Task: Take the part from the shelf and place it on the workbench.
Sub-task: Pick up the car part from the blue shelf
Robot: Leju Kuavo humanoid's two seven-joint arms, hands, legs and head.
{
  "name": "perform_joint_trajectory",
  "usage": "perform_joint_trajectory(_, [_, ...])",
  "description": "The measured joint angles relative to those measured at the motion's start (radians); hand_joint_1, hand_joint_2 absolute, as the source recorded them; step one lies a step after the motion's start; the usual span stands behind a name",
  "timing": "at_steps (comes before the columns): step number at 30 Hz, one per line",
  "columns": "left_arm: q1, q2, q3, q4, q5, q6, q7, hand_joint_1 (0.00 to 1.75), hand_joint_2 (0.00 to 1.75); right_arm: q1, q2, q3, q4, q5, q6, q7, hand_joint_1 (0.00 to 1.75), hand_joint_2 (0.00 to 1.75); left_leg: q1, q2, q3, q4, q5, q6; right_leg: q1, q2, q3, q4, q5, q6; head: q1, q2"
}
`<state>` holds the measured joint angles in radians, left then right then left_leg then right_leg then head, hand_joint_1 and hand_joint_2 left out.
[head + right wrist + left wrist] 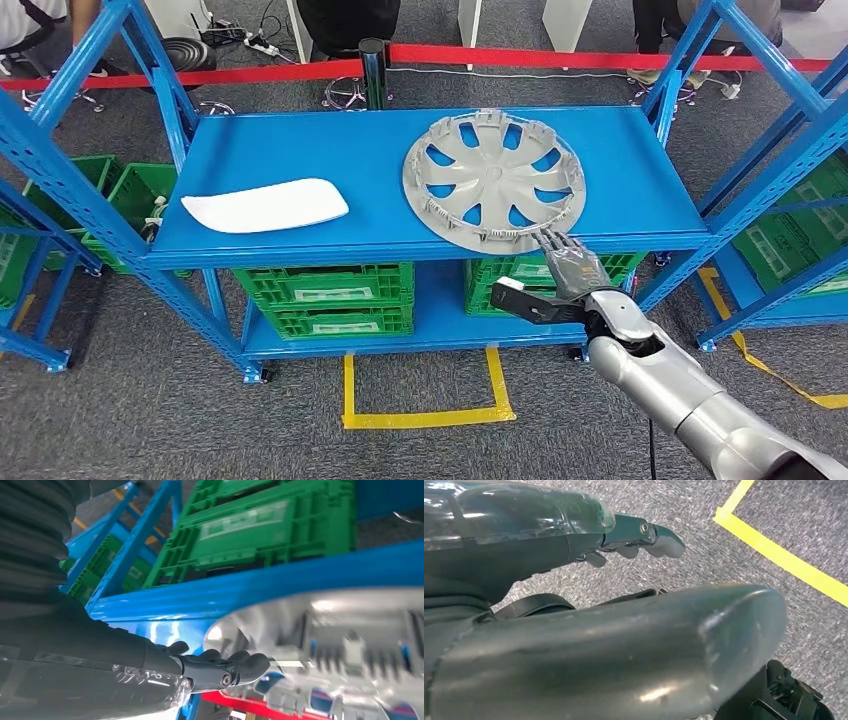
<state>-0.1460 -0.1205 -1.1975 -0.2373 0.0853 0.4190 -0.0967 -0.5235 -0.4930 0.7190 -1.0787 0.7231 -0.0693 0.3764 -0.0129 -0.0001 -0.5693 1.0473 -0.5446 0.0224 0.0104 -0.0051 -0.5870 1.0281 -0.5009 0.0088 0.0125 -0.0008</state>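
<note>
Part: we see the hubcap (494, 180) flat on the shelf (300, 160), just beyond our fingertips.
Right hand (562, 272): nearer, fingers spread, empty.
Left hand (644, 535): hanging, grip unclear.

You're looking at a workshop or warehouse floor: blue steel racking (215, 150), green parts crates (325, 285), yellow floor tape (425, 417), red barrier belt (600, 58).

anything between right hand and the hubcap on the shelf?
Nothing visible. The right hand is open at the shelf's front edge, fingertips at the near rim of the grey hubcap. The white panel lies well aside.
</note>
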Motion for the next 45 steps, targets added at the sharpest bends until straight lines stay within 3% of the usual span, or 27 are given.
perform_joint_trajectory(8, [0.002,0.0,0.001,0.0,0.017,0.001,-0.014,0.0,0.0,0.019,-0.053,0.03,0.006,-0.012,0.026,0.018,0.0,1.75,0.0,-0.002,0.0,0.0,0.0,0.0,0.0,0.0,0.0,0.0,0.0,0.0,0.0,0.0])
perform_joint_trajectory(14, [0.006,-0.002,0.001,0.0,0.016,0.003,-0.004,0.0,0.0,0.055,-0.099,0.031,0.004,0.006,-0.03,0.068,0.0,1.75,-0.001,-0.004,0.0,0.0,0.0,0.0,0.0,0.0,0.0,0.0,0.0,0.0,0.0,0.0])
perform_joint_trajectory(23, [0.009,-0.002,0.001,0.0,0.013,0.003,0.015,0.0,0.0,0.045,-0.236,-0.055,-0.113,0.002,-0.028,0.164,0.0,1.75,-0.001,-0.001,0.0,0.0,0.0,0.001,-0.001,-0.002,0.001,0.0,0.001,0.001,0.0,0.0])
perform_joint_trajectory(33, [0.009,-0.003,0.001,0.0,0.011,0.004,0.017,0.0,0.0,0.053,-0.285,-0.106,-0.213,0.01,-0.042,0.175,0.0,1.75,-0.001,0.004,0.0,0.0,0.0,0.001,-0.001,0.0,0.001,-0.001,0.001,0.001,0.0,0.0])
perform_joint_trajectory(38, [0.009,-0.003,0.001,0.0,0.045,0.002,0.002,0.0,0.0,0.085,-0.259,-0.155,-0.32,-0.057,-0.219,0.093,0.0,1.75,-0.001,0.013,-0.001,-0.001,-0.001,0.003,-0.001,0.003,0.001,0.0,0.001,0.001,0.001,0.0])
perform_joint_trajectory(42, [0.004,-0.003,0.003,0.0,0.096,-0.002,-0.021,0.0,0.0,0.103,-0.158,-0.159,-0.491,-0.091,-0.306,-0.013,0.0,1.75,0.0,0.025,0.001,-0.002,-0.002,0.004,0.0,0.011,0.001,0.0,0.001,0.001,0.0,0.0])
perform_joint_trajectory(45, [-0.003,-0.004,0.008,0.0,0.121,-0.011,-0.034,0.0,0.0,0.121,-0.061,-0.14,-0.581,-0.191,-0.38,-0.113,0.0,1.75,0.0,0.027,0.003,-0.004,-0.003,0.004,0.0,0.012,0.001,0.0,0.001,0.0,0.0,0.0])
